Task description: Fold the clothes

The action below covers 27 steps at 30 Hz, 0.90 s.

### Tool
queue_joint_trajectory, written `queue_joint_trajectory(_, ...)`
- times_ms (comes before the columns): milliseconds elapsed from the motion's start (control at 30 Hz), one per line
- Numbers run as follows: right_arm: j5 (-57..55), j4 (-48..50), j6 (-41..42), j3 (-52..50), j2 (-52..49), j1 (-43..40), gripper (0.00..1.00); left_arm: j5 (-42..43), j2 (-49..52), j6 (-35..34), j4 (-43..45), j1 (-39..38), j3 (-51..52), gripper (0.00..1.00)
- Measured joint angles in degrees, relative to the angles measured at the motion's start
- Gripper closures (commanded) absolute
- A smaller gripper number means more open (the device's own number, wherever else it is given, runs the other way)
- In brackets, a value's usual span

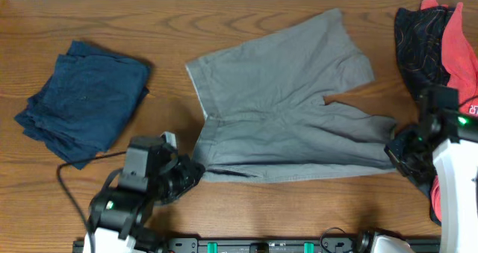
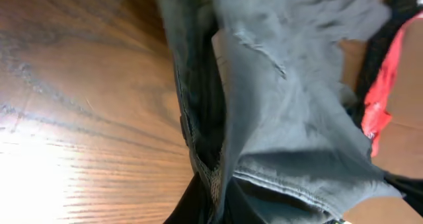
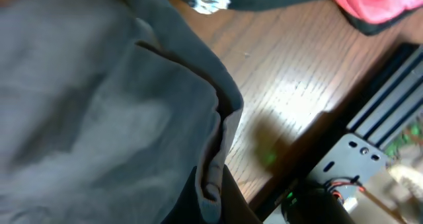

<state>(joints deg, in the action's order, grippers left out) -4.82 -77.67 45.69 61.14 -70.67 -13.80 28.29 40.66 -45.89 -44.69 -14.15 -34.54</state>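
Grey shorts lying left-right (waistband left), left claw, right claw gripping ends

Showing plain grey-taupe on the shorts, deep navy on the folded garment, black with thin brownish swirls on another garment (beside coral-red cloth), and glowing warm brown with woodgrain across the table.
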Motion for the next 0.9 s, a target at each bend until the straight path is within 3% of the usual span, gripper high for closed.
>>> queue_joint_trajectory(167, 3.7, 6.1, -8.3, 1.9, 6.4, -0.3, 0.99, -1.2, -6.3, 0.9, -0.8, -0.1, 0.0, 0.94)
queue_joint_trajectory(367, 11.0, 16.0, -18.1, 6.6, 7.4, 1.2, 0.99, -7.0, -4.6, 1.0, 3.7, -0.3, -1.2, 0.94)
queue_joint_trajectory(567, 12.7, 24.3, -22.4, 10.6, 1.3, 4.5, 0.99, -11.2, 5.6, 1.2, 14.4, 0.5, -3.0, 0.94)
queue_joint_trajectory(900, 13.8, 45.3, -24.0, 11.2, -12.8, 10.4, 0.99, -12.0, 27.0, 1.9, 32.9, 8.9, -9.1, 0.94)
